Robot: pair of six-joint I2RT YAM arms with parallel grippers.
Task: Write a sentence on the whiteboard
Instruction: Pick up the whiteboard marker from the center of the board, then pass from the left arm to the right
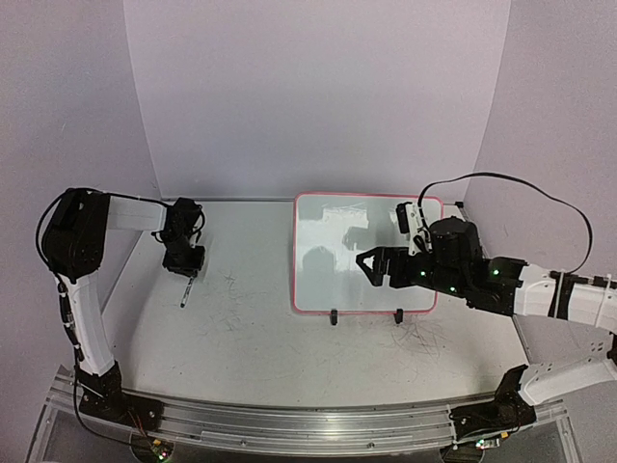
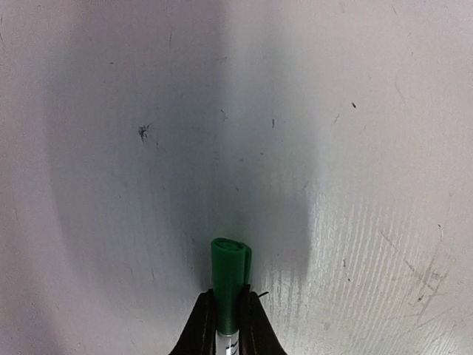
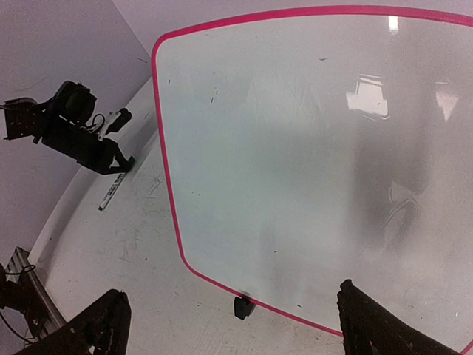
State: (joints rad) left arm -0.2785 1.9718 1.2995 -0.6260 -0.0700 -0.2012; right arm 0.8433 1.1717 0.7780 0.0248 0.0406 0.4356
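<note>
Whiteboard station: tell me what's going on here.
The left gripper is shut on the capped end of a green marker, low at the table, to the left of the whiteboard. The right gripper hangs open over the near part of the board and holds nothing. The board's surface shows no writing yet, so the work is at the marker pickup stage.
</note>
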